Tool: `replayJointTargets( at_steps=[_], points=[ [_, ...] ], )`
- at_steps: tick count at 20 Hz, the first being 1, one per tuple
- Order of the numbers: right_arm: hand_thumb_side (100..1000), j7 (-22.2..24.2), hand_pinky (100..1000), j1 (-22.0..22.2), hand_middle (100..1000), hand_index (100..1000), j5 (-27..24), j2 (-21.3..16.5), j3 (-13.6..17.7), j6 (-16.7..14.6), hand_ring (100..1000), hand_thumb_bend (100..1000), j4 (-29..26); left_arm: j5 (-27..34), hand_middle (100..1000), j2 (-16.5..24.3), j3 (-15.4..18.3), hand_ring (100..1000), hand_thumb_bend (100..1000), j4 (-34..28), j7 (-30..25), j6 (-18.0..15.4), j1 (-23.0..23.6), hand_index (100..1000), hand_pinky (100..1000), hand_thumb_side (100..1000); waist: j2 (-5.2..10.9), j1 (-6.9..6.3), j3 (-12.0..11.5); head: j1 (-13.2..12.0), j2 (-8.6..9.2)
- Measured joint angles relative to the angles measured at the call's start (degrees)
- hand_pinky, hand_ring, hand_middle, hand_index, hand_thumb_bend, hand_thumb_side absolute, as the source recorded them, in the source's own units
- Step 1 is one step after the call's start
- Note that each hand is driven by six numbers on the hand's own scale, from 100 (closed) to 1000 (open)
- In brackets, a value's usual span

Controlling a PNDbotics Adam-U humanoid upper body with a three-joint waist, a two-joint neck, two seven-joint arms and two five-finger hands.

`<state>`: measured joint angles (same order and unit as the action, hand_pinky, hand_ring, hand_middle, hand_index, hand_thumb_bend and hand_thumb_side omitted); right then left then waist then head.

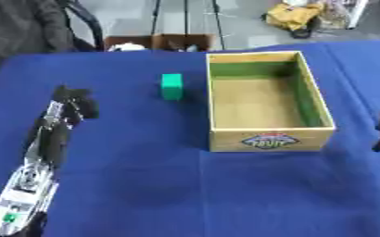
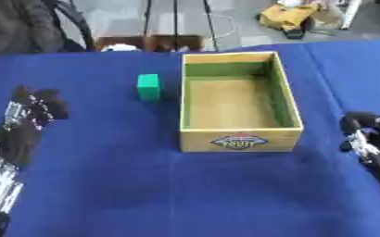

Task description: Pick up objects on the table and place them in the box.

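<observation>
Blue cloth (image 1: 144, 185) covered the whole table before us, its far edge meeting a grey floor with clutter beyond. We saw the wooden box (image 1: 268, 139) standing open right of centre, green along its inner walls, a fruit label on its near wall and nothing visible inside. A green block (image 1: 171, 86) stood upright just beside the box's left wall, apart from it by a narrow strip of cloth. Our left hand (image 1: 73, 104) hung over the cloth well left of the block, touching nothing; its fingers looked curled, though the view was too soft for us to tell. Our right hand (image 2: 364, 127) sat near the right edge, well clear of the box, fingers seemingly bent and holding nothing. Wide bare cloth lay between both hands and the box.
</observation>
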<state>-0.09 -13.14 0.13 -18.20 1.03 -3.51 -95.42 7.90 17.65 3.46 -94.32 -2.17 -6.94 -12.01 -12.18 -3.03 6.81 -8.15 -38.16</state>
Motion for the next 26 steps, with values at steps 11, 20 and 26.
replayJointTargets(
  at_steps=[11, 20, 26],
  points=[
    [607, -0.36, 481, -0.41, 569, 754, -0.05, 0.0, 0.02, -0.12, 439, 382, -0.33, -0.02, 588, 0.0, 0.0, 629, 533, 0.0, -0.2, 0.02, 0.17, 783, 688, 905, 0.0, 0.03, 0.0, 0.13, 0.0],
    [607, -0.33, 481, -0.11, 569, 754, -0.05, -0.02, 0.0, -0.06, 439, 385, -0.33, -7.81, 659, 8.02, -0.84, 679, 590, -0.29, -4.69, 1.92, -8.06, 818, 711, 600, 0.89, -0.02, 0.08, -0.04, -0.02],
    [606, 0.07, 480, 0.03, 568, 754, -0.05, -0.02, -0.4, -0.02, 438, 388, -0.32, -28.44, 709, 18.43, -5.65, 720, 720, 6.06, -14.28, 0.94, -21.48, 830, 728, 522, 1.23, -0.1, 1.52, -0.97, -0.04]
  ],
)
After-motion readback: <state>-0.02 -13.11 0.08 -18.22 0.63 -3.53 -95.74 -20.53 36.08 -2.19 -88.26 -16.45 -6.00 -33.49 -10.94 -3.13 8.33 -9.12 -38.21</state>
